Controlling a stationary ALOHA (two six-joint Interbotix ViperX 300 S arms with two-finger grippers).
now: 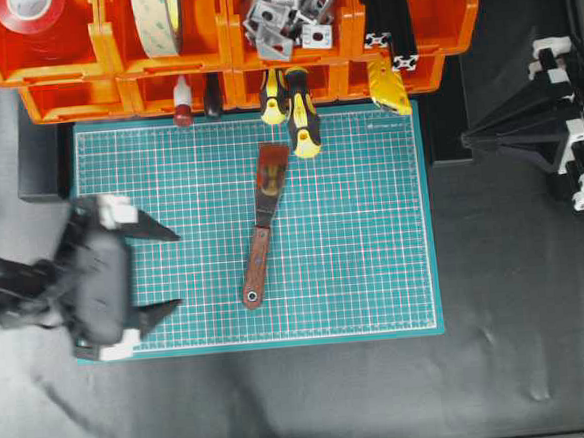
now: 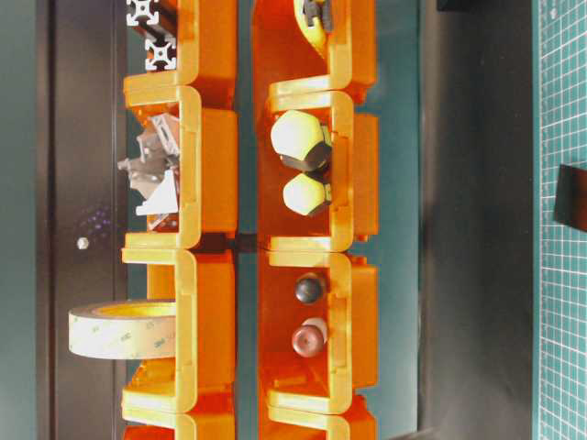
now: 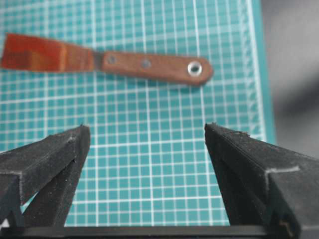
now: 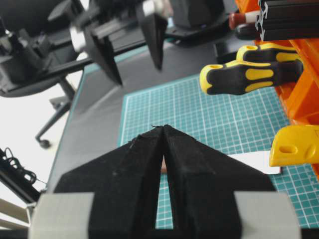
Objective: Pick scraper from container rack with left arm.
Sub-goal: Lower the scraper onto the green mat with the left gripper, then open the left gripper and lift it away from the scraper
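We see the scraper [image 1: 262,224] lying flat on the green cutting mat [image 1: 376,273], out of the container rack [image 1: 220,44] and just in front of its lower row. Its flat rust-brown blade flares toward the bins, its reddish-brown wooden handle, fixed with two small rivets, ends in a metal-ringed hole at the near end. The mat carries a fine white grid with tiny printed characters along its top edge, too small for us to read; a 3M brand mark shows on the cream tape roll.

The left gripper [image 1: 165,268] hovers at the mat's left edge, its two angular black fingers spread wide and holding nothing; in its own wrist view we find the scraper [image 3: 107,59] lying crosswise ahead of the matte, slightly frayed fingertips [image 3: 65,149]. The right gripper [image 4: 163,130] sits off the mat's right side with its tips pressed together on nothing.

The rack's glossy orange plastic bins hold a red tape roll [image 1: 29,19], a cream tape roll [image 1: 158,18], grey metal brackets [image 1: 283,14] and black slotted bars [image 1: 388,17]. Yellow-and-black screwdrivers [image 1: 294,109] and a yellow plastic tool [image 1: 388,84] poke out of the lower bins over the mat.
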